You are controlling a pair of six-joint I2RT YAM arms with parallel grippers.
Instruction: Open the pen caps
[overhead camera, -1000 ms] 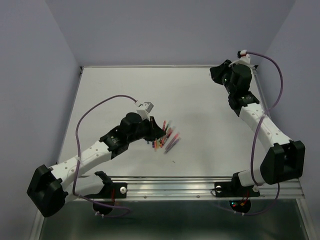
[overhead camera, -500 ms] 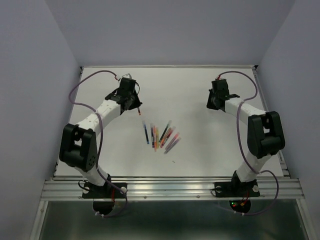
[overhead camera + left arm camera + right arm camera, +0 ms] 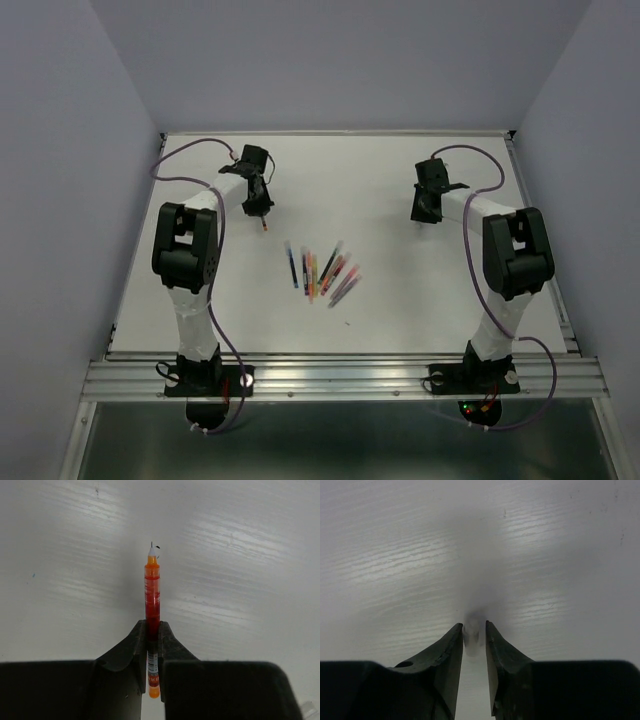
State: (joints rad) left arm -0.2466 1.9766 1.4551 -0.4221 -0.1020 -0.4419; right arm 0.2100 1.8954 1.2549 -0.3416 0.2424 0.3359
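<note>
My left gripper (image 3: 152, 628) clamps the orange pen (image 3: 152, 585), nib bare ahead, so its cap seems off. My right gripper (image 3: 473, 630) is nearly closed, contents unclear. Next: release, fetch from the pens (image 3: 322, 272).

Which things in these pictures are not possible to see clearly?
- Right wrist view: pale blob between the right claw fingers, blurred; identity unknown.
- Top view: pens, too small; capped or not unclear.
- Left wrist view: orange pen, lower barrel partly hidden by the left claw.

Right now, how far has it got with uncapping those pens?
One looks done: the orange pen clamped in the left gripper shows a bare nib. The right gripper has something pale between its tips, maybe the cap. Left: the pens lying on the table, caps too small to judge.
</note>
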